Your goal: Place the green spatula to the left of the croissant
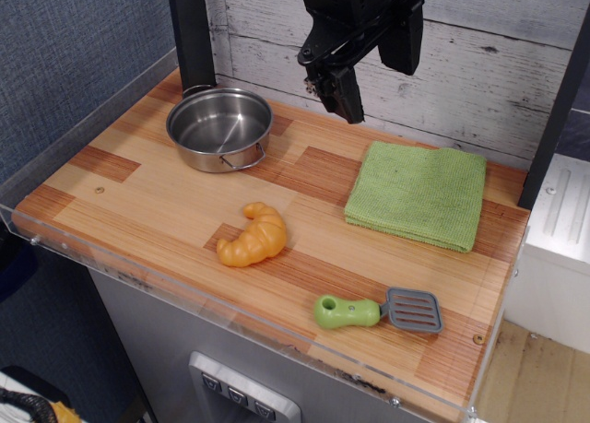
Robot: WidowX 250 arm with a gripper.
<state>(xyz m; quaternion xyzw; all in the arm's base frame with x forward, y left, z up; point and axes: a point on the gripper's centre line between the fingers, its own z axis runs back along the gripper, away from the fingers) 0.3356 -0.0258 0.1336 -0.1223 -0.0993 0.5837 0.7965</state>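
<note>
Observation.image view: my claw [339, 84] hangs empty above the worktop's [138, 179] rear edge, its fingers spread. Green spatula [376, 311] lies flat near the front edge, right of the croissant [252, 236]; it must cross to the bare left side.

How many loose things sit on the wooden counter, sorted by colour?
Green: 2, the green spatula (grey blade) and the folded cloth
Orange-yellow: 1, the croissant
Silver: 1, the metal pot
Total: 4
The hand hangs above the counter, holding none of them.
</note>
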